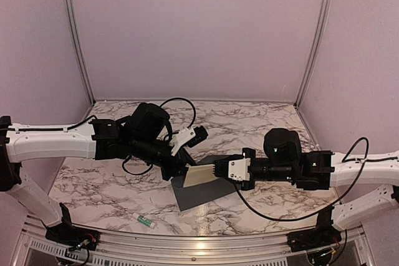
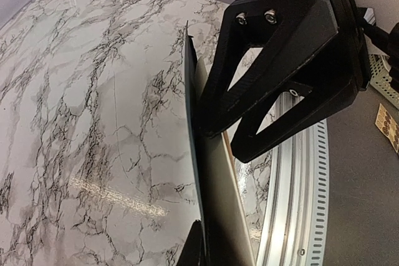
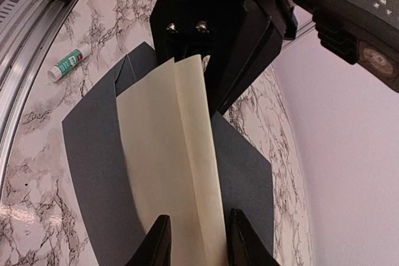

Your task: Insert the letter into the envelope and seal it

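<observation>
At frame centre, the left claw (image 1: 177, 170) pinches the envelope (image 1: 196, 199) edge. The right claw (image 1: 216, 169) stands narrow around the letter (image 1: 201, 175); whether it grips cannot be told. Feed the letter squarely, keeping the envelope mouth raised off the desk (image 1: 262, 123).

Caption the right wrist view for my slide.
Cream letter between the fingers of the right gripper, grey envelope behind it.
</observation>
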